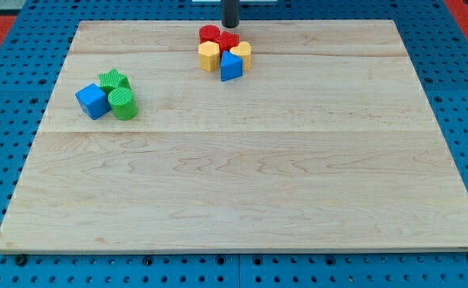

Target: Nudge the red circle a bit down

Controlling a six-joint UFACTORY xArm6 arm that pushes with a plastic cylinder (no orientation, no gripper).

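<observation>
Pale wooden board [242, 192] on a blue perforated table [2, 120], seen from above the view's bottom edge. At the view's top, just left of centre, a tight cluster of five blocks sits near the board's far edge: the red circle [210, 34] at the cluster's upper left, a second red block [229, 39] of unclear shape touching it on the right, a yellow hexagon-like block [210, 56] directly below the circle, a yellow heart [242, 54] to the right, and a blue triangle [230, 67] at the bottom. My tip [230, 26], the end of the dark rod with no gripper to open or close, rests at the top of the cluster, just above the second red block and just right of the red circle. Well apart, at the view's left, a blue cube [93, 101], green star [114, 81] and green cylinder [123, 105] huddle together.
</observation>
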